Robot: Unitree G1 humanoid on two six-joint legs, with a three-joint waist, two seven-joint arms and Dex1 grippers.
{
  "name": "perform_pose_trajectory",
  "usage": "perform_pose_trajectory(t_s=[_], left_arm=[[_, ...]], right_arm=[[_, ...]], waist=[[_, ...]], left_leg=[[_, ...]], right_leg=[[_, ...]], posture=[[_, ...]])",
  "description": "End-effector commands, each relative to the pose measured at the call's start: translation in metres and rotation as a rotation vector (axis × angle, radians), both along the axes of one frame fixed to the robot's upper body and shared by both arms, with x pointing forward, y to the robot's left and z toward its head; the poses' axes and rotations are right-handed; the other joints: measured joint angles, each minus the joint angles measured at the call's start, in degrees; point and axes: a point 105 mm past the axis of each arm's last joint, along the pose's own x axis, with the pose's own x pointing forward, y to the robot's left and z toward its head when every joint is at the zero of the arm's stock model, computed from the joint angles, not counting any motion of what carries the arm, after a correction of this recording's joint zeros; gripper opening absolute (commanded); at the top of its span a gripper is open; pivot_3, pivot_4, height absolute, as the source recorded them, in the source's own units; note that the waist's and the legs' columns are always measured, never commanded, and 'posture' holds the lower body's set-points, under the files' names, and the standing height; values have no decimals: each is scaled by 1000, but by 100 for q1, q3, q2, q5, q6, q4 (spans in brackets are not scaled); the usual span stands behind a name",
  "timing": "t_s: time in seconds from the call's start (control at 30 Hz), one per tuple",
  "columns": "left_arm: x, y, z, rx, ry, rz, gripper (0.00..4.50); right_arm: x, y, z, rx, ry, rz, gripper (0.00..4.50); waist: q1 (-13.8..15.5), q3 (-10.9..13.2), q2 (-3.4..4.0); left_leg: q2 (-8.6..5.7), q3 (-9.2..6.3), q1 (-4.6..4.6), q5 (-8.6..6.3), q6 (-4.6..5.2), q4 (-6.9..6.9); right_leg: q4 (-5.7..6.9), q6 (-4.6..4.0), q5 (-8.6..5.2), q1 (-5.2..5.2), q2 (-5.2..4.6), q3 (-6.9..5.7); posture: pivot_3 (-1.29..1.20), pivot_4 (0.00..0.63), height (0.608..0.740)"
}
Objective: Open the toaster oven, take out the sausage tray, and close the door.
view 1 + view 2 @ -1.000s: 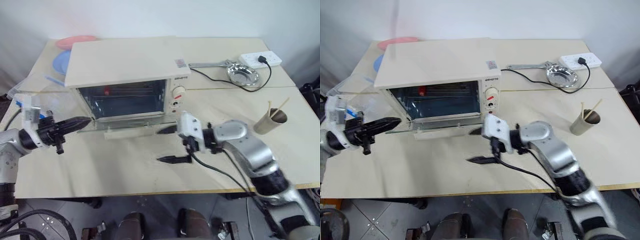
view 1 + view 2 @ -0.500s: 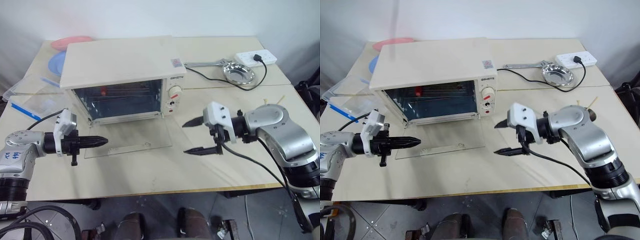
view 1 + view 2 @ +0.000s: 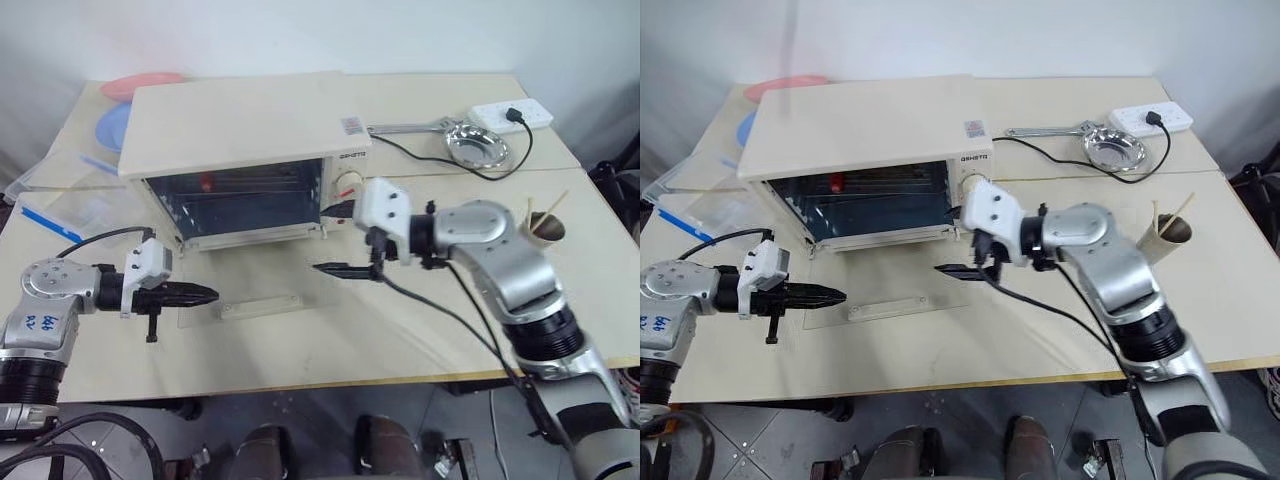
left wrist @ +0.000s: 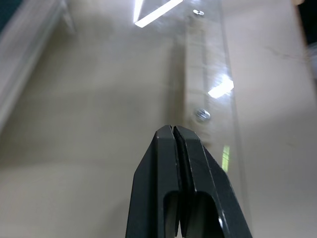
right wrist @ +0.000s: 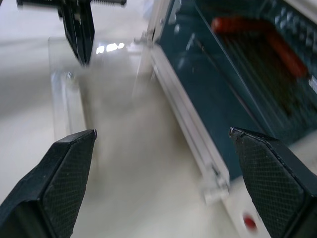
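While the clear glass door (image 3: 255, 285) with its cream-white bar handle (image 3: 261, 305) lies folded flat on the pale wooden table (image 3: 420, 330), the large cream-white boxy toaster oven (image 3: 240, 150) stands open at about 11 o'clock from the table's middle. Inside its cavity, the flat silver ridged sausage tray (image 5: 262, 64) sits on the rack with red sausages (image 5: 257, 34) on it. The left gripper (image 3: 205, 294), its two black fingers pressed together, hovers at the door's 9 o'clock edge, its tips over the glass. The right gripper (image 3: 340, 240), fingers spread wide and holding nothing, points at the oven's mouth from the 3 o'clock side, near the knobs (image 3: 348, 185). A round steel dish (image 3: 478, 148) rests at 1 o'clock, well apart.
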Motion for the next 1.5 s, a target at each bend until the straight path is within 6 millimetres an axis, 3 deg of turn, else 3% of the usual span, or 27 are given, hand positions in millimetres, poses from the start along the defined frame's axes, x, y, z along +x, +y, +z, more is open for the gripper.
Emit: perform_pose_trajectory(t_s=[0.03,0.33,0.37,0.5,0.67,0.83,0.87,1.33,1.5], left_arm=[[6,6,19,-81,-175,104,52],[-17,12,41,-467,-289,369,52],[-20,14,45,-511,-310,396,228],[-40,23,57,-703,-422,488,1250],[-54,26,58,-815,-469,573,2838],[-57,25,53,-840,-484,639,4366],[-57,25,53,-842,-483,641,4479],[-50,25,60,-852,-497,639,4479],[-47,24,62,-856,-493,631,4500]], right_arm=[[-5,15,13,19,-123,-1,4500],[2,50,3,7,-229,-55,4500],[7,54,3,-9,-257,-78,4500],[33,70,8,-60,-402,-227,4500],[48,85,11,-102,-501,-308,4500],[65,99,6,-148,-566,-357,4500],[68,99,5,-154,-571,-367,4500],[87,104,4,-179,-608,-408,4500],[93,109,6,-183,-626,-422,2920]], waist=[[-1,0,0],[-27,0,-2],[-23,-1,-2],[-62,-2,-4],[-58,-3,-6],[-89,-6,-10],[-104,-6,-10],[-149,-5,-9],[-149,-5,-9]], left_leg=[[0,0,0,0,0,0],[4,-6,0,0,0,2],[6,-8,1,0,-1,4],[8,-7,3,1,-2,10],[15,-11,2,1,-7,7],[18,-11,2,2,-10,8],[20,-11,2,2,-10,8],[34,-10,2,-1,-16,4],[35,-10,2,-1,-17,4]], right_leg=[[0,0,0,0,0,0],[10,0,0,-1,-1,-1],[10,-1,1,-1,0,-1],[14,-6,4,0,-1,4],[14,-8,5,0,3,-3],[14,-12,5,1,7,-4],[15,-14,5,1,10,-4],[13,-19,3,-1,21,-5],[13,-21,3,-1,23,-4]], posture=[[0,150,740],[0,150,740],[0,150,740],[0,150,740],[0,150,740],[0,150,740],[0,150,740],[0,150,740],[0,150,740]])
